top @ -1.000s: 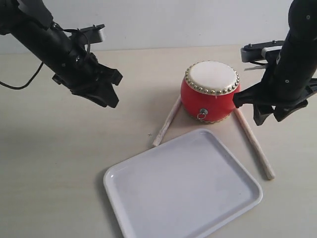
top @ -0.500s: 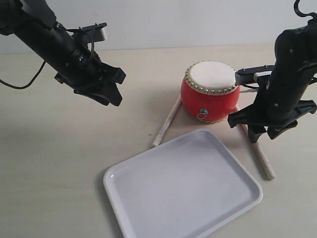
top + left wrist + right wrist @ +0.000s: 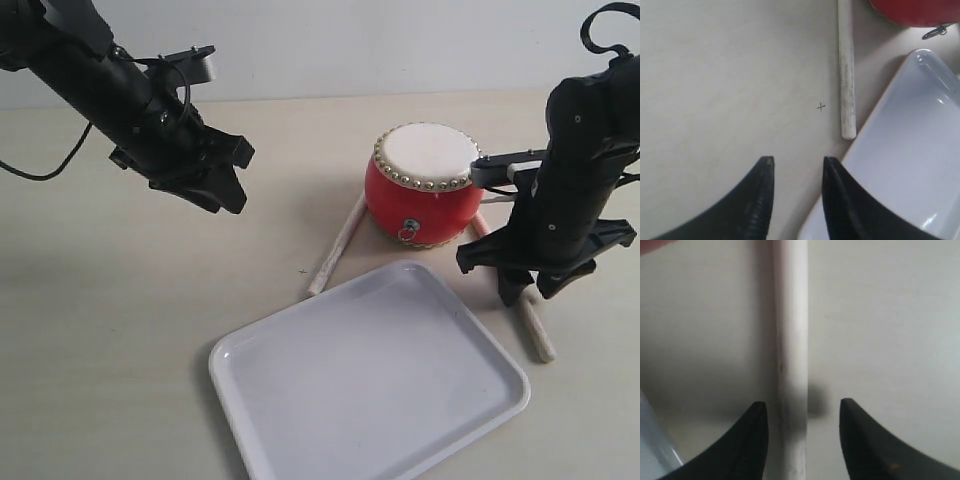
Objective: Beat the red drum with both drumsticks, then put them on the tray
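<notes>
Looking first at the exterior view, the red drum [image 3: 425, 195] is seen upright on the table [image 3: 120, 330], with the white tray [image 3: 370, 390] just in front of it. The left drumstick [image 3: 337, 245] lies flat with one end at the drum's base, untouched. The right drumstick [image 3: 537, 330] lies flat on the drum's other side and is straddled by the right gripper [image 3: 528, 293], whose jaws are spread and set low on either side of the shaft. The left gripper [image 3: 236, 178] hangs well apart from the drum, jaws parted and empty.

In the left wrist view, the left drumstick [image 3: 846, 75] is shown ending just beside the tray's rim [image 3: 900, 165]; nothing lies between the fingers [image 3: 762, 200].

In the right wrist view, the right drumstick [image 3: 790, 340] runs between the separated fingers [image 3: 752, 440] and is not yet pinched.

The sticks are judged light, stiff and smooth, so rolling or swivelling in the pads is to be expected. A square pinch across the shaft, towards the end away from the drum, is advised, so that length is left for striking.
</notes>
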{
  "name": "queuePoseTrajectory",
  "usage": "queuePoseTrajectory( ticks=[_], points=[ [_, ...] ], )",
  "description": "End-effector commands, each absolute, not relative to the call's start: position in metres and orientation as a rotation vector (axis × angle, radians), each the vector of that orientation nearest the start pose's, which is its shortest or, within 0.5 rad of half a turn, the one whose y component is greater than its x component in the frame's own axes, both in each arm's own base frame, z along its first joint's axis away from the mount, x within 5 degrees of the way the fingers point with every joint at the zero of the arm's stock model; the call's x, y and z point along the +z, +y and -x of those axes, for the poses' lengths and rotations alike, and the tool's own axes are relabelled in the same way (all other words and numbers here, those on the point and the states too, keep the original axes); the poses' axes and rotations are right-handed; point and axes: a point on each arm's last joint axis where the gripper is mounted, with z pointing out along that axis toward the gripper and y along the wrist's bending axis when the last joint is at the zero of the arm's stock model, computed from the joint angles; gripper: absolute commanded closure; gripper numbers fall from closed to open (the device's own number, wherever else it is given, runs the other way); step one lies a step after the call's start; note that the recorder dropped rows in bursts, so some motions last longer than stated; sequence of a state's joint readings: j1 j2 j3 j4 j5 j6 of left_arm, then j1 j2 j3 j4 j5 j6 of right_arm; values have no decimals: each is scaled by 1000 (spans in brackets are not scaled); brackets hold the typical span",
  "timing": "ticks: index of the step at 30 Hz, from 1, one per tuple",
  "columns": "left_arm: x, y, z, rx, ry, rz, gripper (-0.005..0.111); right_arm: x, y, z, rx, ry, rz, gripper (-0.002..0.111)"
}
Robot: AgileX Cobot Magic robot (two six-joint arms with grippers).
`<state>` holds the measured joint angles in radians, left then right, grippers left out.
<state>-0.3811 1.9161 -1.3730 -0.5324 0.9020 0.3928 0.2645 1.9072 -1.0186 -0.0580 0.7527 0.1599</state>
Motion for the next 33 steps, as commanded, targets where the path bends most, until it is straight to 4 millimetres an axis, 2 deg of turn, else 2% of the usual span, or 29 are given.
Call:
queuePoseTrajectory(
  ticks=[1, 8, 16, 19, 23, 26, 30, 33],
  points=[
    [206, -180, -349, -649, 2771, -687, 73, 112, 79, -299, -61, 3150, 230, 64],
    [207, -180, -351, -638, 2747, -671, 73, 106, 78, -294, -51, 3142, 226, 67],
    [207, -180, -351, -638, 2748, -671, 73, 106, 79, -293, -38, 3147, 209, 96],
    [206, -180, -350, -645, 2762, -684, 73, 112, 79, -293, -31, 3129, 197, 108],
    [206, -182, -347, -635, 2737, -797, 73, 133, 76, -293, -46, 3063, 200, 108],
    [206, -186, -346, -591, 2713, -867, 70, 159, 73, -291, -62, 2988, 217, 108],
    [208, -200, -351, -559, 2692, -882, 60, 196, 69, -282, -53, 2888, 234, 108],
    [206, -215, -357, -537, 2684, -913, 59, 215, 66, -272, -47, 2842, 253, 108]
  ],
)
